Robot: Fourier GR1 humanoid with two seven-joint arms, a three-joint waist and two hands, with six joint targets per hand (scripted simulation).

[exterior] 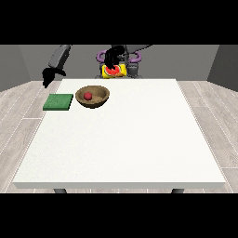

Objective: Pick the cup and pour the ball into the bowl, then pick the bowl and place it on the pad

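Observation:
A brown wooden bowl [93,97] stands on the white table [125,139] near its far left, and a red ball [87,96] lies inside it. Just left of the bowl lies a flat green pad [58,102]. The hand at the view's left [48,74] hangs off the table's far left corner, above and behind the pad. The other hand [111,57], whose arm comes in from the view's right, is raised in front of the robot's torso, behind the bowl. No cup shows on the table; whether that hand holds one is unclear.
A yellow block with a red spot [113,71] shows on the robot's torso just under the raised hand. The table's wide white top stretches from the bowl towards the camera and to the right edge.

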